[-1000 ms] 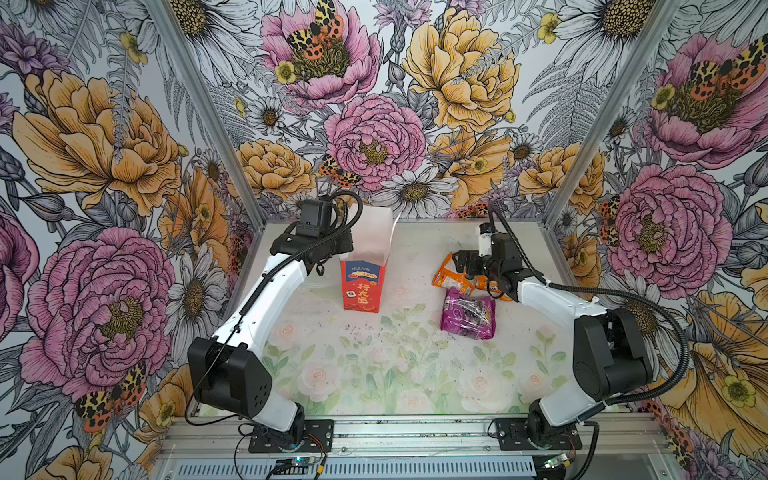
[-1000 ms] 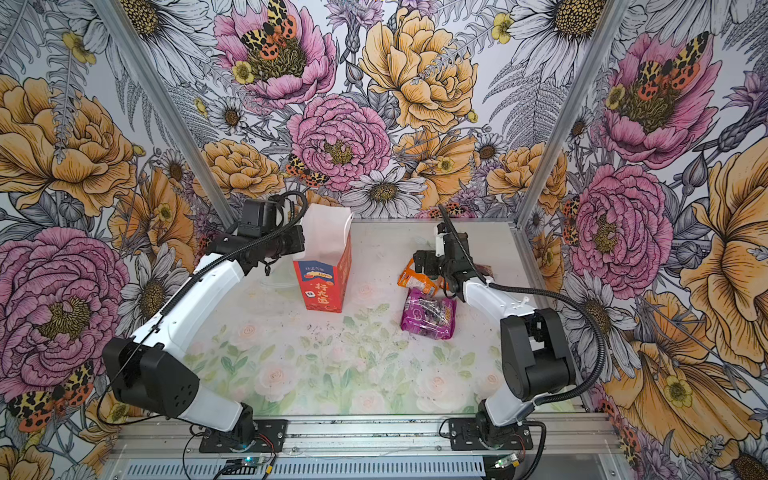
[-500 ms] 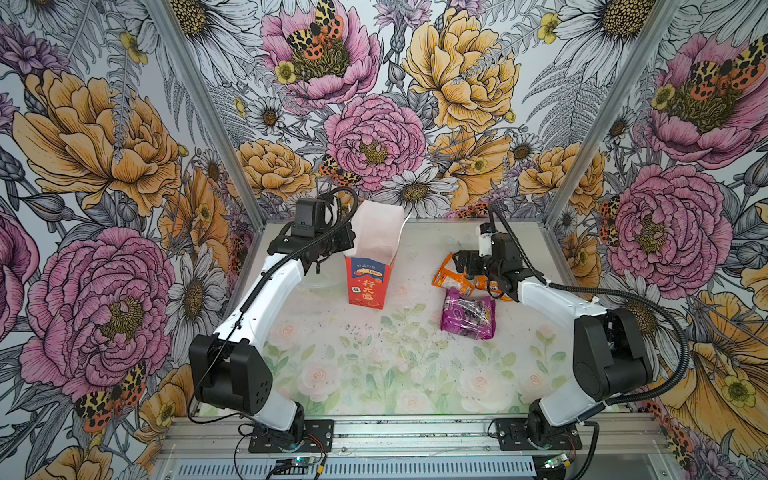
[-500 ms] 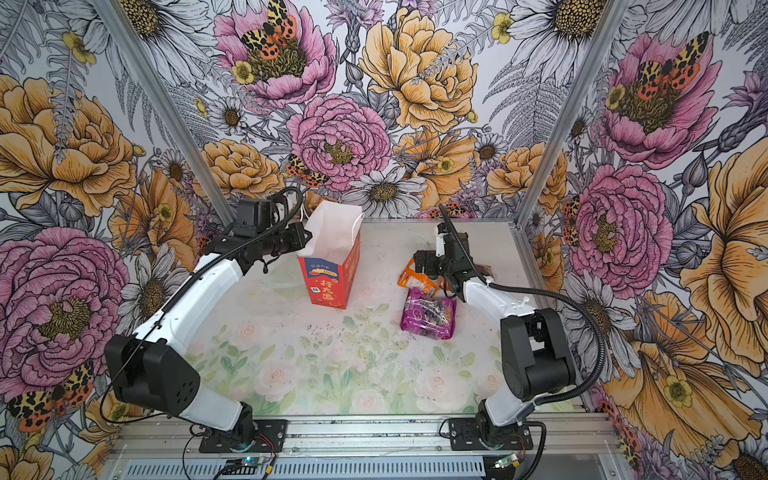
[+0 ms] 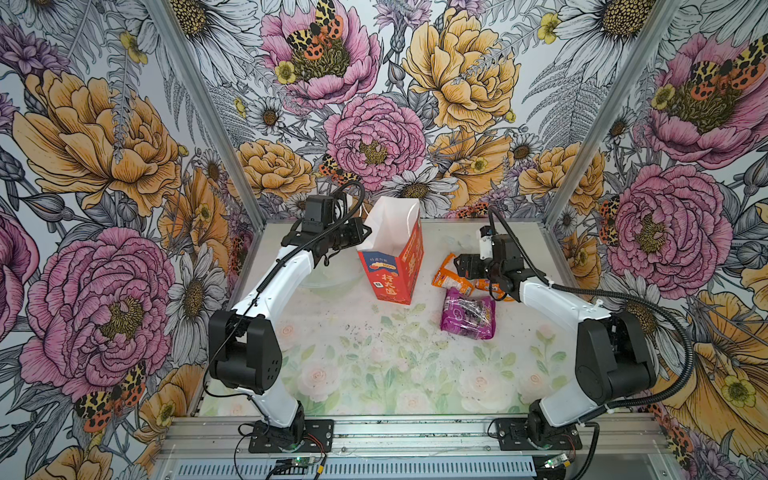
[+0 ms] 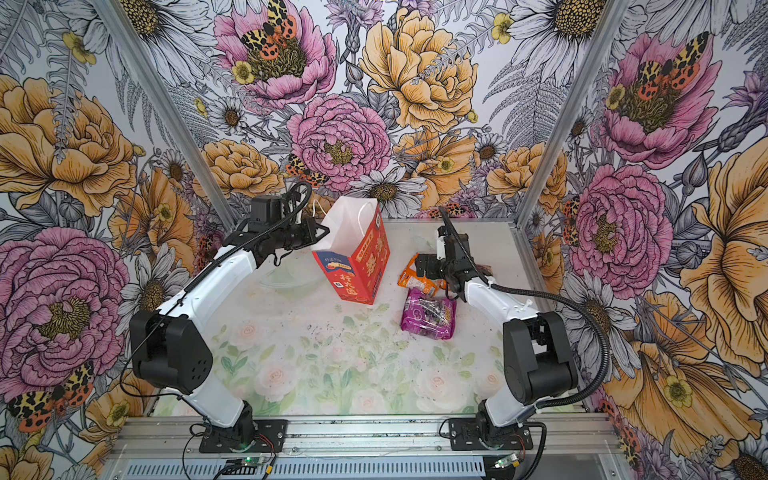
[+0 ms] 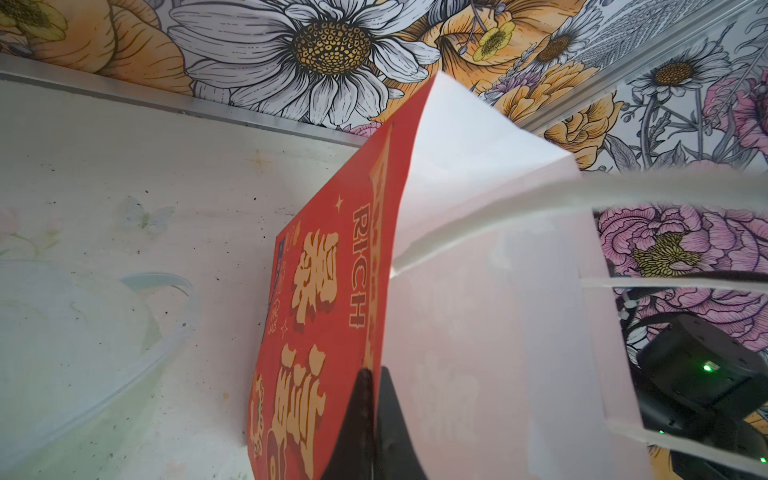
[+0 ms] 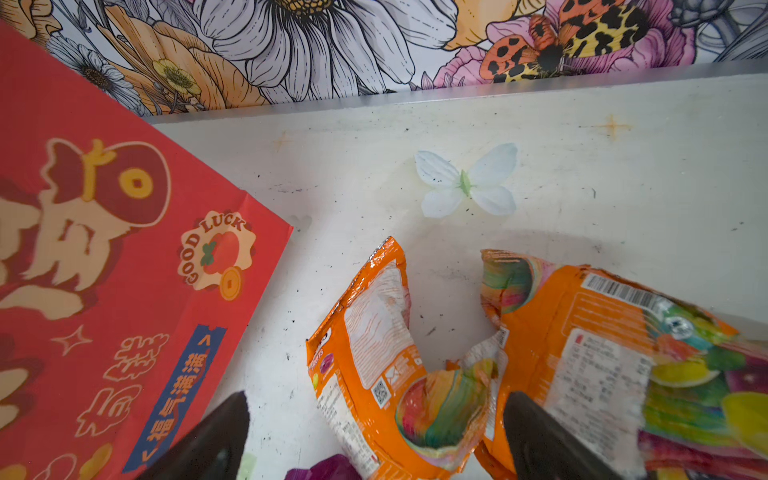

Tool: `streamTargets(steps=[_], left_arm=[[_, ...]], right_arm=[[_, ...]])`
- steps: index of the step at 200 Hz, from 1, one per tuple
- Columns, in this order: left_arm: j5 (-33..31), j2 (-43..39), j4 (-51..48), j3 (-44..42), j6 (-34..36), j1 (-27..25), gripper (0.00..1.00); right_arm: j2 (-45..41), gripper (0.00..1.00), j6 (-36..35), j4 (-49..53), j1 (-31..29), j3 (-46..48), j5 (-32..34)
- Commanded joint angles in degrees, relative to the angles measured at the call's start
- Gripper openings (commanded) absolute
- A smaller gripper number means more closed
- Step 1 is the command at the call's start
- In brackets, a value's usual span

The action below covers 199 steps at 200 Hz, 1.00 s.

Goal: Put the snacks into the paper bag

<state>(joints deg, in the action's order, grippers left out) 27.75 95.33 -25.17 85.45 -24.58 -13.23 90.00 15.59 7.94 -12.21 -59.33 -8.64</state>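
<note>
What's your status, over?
Left gripper shut on paper bag rim. Right gripper open above an orange packet. Purple packet on table beside it. Path to bag clear.

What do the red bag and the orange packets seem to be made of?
The red bag looks like paper: matte print, white inside, sharp creases. The orange packets are probably thin plastic film: glossy, crinkled, with bright glints.

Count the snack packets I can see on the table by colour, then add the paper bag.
Orange packets: 2
Purple packet: 1
Red paper bag: 1
Total: 4
</note>
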Motion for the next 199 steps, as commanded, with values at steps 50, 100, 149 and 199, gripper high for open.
streamTargets(steps=[50, 100, 149, 199], left_arm=[[-0.1, 2.5, 2.4, 6.0, -1.5, -2.1, 0.00], [-3.0, 3.8, 1.9, 7.6, -2.7, -2.9, 0.00], [-6.6, 4.5, -0.4, 8.6, -2.2, -3.5, 0.00], [-11.1, 4.0, -3.1, 9.0, -0.4, -3.9, 0.00]], right_arm=[[-4.0, 0.99, -3.0, 5.4, -0.2, -2.0, 1.3], [-4.3, 1.00, -3.1, 8.4, 0.0, -1.8, -0.7], [-2.9, 1.00, -1.7, 9.3, -0.1, -1.7, -2.7], [-0.3, 1.00, -0.2, 11.0, -0.1, -3.1, -4.3]])
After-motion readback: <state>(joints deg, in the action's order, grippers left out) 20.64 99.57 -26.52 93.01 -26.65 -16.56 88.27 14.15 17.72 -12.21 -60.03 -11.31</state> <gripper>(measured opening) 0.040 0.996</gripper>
